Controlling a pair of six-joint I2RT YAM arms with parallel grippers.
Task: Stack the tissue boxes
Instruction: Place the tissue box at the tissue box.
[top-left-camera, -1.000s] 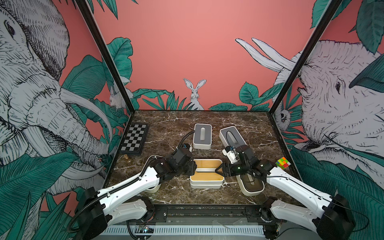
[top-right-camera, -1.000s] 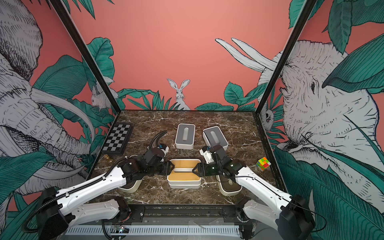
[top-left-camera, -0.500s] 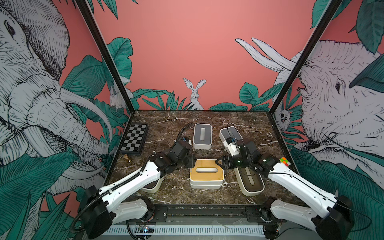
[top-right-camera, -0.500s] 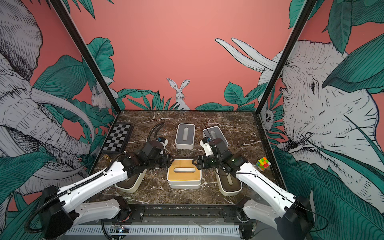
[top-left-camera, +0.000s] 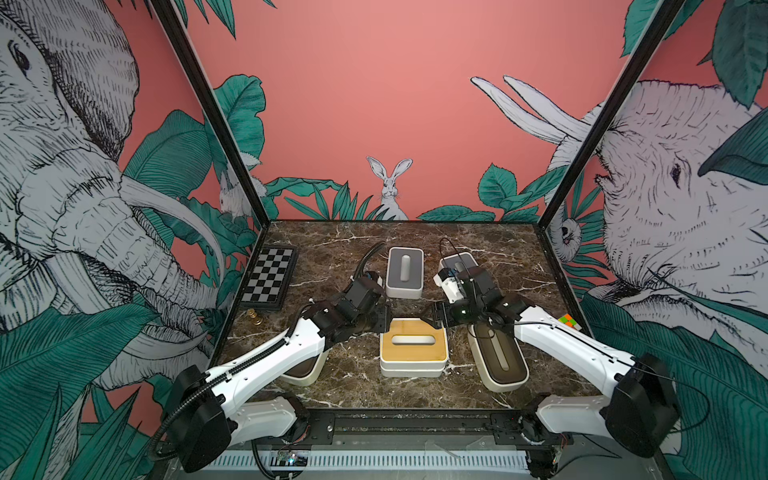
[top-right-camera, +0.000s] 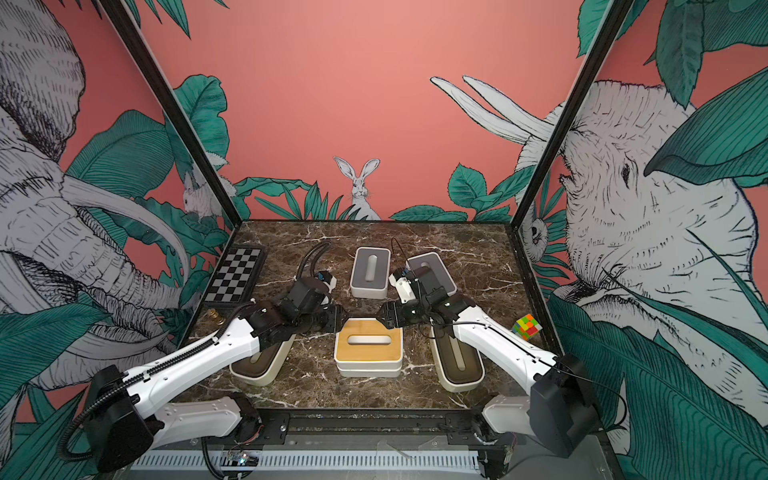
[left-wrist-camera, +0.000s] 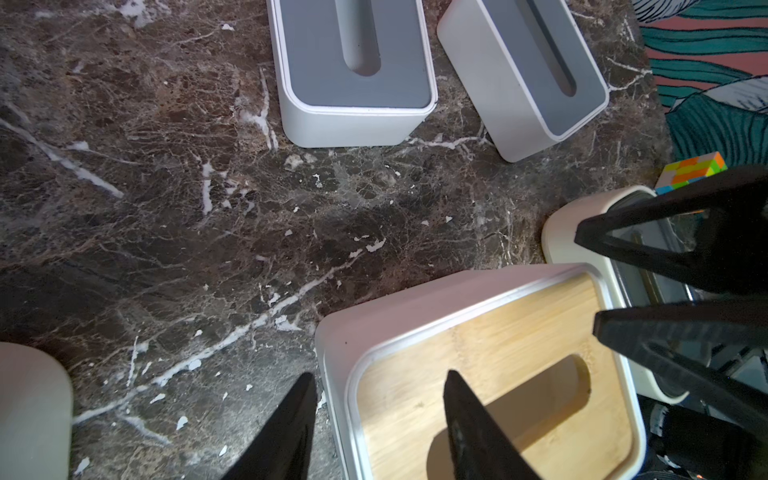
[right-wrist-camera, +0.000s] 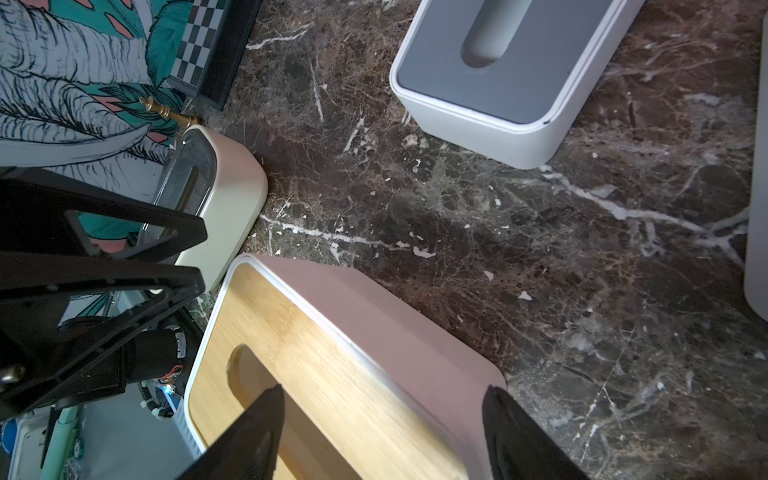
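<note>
Right pincer (right-wrist-camera: 382, 390) released over the top bamboo-lid tissue box (top-left-camera: 399, 354). Left pincer (left-wrist-camera: 380, 374) straddles its corner; I can't tell grip.

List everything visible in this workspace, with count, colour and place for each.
bamboo-lidded tissue boxes: two, white with tan lids, stacked at centre front.
grey-lidded tissue boxes: two, white with grey lids, side by side behind the stack; the right one partly hidden by the arm.
dark-lidded tissue boxes: two, cream with dark brown lids, one on each side of the stack; the left one mostly under the arm.
checkered board: one, black and white, left edge.
chess piece: one, gold, just in front of the board.
cube: one, multicoloured, right edge.
table: one, dark brown marble, under everything.
left gripper: one, black, fingers astride the stack's left end; grip unclear.
right gripper: one, black, open at the stack's right end.
</note>
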